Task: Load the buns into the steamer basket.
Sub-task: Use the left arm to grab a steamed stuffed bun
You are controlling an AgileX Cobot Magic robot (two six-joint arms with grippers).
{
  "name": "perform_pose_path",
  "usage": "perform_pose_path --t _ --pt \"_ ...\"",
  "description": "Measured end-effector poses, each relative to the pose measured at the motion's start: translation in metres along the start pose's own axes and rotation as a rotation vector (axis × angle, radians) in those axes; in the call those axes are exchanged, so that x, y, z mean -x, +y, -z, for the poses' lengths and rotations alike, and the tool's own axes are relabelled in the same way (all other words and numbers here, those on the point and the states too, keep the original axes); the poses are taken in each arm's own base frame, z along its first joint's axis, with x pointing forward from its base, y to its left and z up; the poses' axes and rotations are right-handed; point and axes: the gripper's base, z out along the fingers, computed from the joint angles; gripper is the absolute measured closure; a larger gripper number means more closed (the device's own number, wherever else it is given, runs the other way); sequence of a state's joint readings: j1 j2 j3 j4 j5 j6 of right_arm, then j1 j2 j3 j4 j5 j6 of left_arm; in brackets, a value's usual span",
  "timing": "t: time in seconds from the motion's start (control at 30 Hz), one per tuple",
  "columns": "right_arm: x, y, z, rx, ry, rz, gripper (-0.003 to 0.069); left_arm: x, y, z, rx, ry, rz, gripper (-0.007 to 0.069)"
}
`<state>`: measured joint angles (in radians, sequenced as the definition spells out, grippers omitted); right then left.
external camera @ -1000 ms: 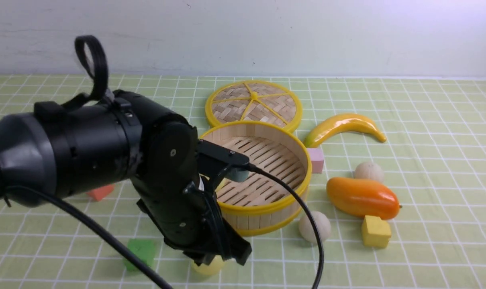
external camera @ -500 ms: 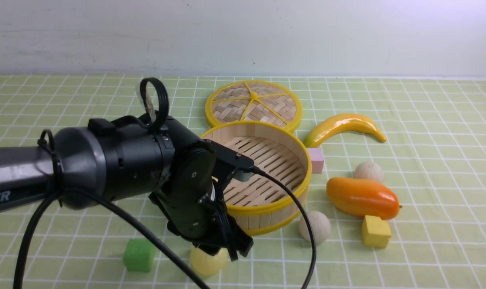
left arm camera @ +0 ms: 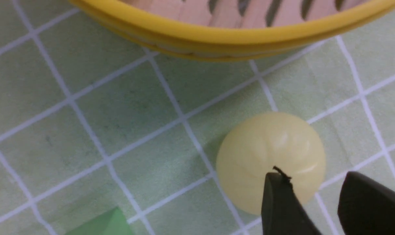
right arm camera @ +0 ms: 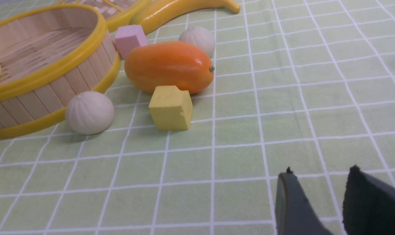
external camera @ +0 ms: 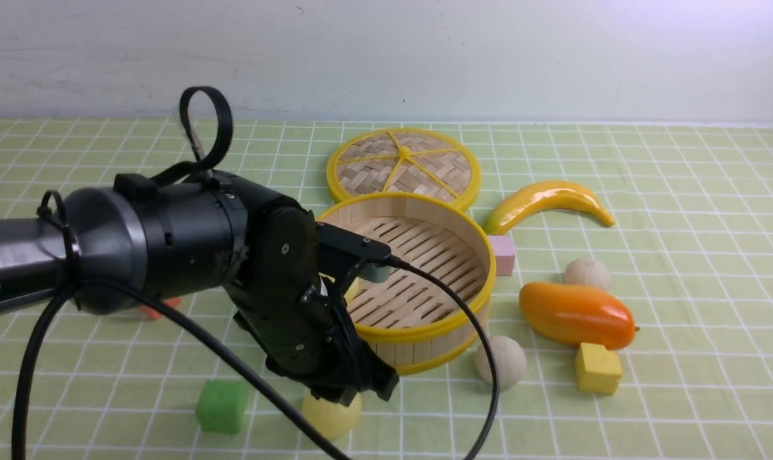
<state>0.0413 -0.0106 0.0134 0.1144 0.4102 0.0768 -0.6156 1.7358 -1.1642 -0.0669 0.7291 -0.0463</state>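
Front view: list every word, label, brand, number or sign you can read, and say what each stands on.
"ER": pale letters on the left arm's silvery link, cut off by the picture's left edge, so the full word cannot be read.
No other readable text shows.

The front view is evenly and softly lit, with a small highlight on the banana (external camera: 552,193) and faint shadows. The left wrist view is dimmer; its basket rim (left arm camera: 217,34) and fingers (left arm camera: 282,202) look blurred.
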Motion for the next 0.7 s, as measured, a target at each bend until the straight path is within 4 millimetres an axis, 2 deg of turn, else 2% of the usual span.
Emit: perform_pose_path --t 0.23,0.5,0.7 --pt "0.000 0.000 0.000 0.000 0.000 0.000 0.0420 0.001 0.001 -0.001 0.014 -0.015 -0.020 0.0370" --pt "0.000 0.000 0.000 0.000 0.000 0.000 0.0420 0.000 0.004 -0.020 0.033 0.025 -0.030 0.0370" --pt "0.000 0.000 0.000 0.000 0.000 0.000 0.0420 0.002 0.004 -0.022 0.038 0.010 -0.038 0.0370"
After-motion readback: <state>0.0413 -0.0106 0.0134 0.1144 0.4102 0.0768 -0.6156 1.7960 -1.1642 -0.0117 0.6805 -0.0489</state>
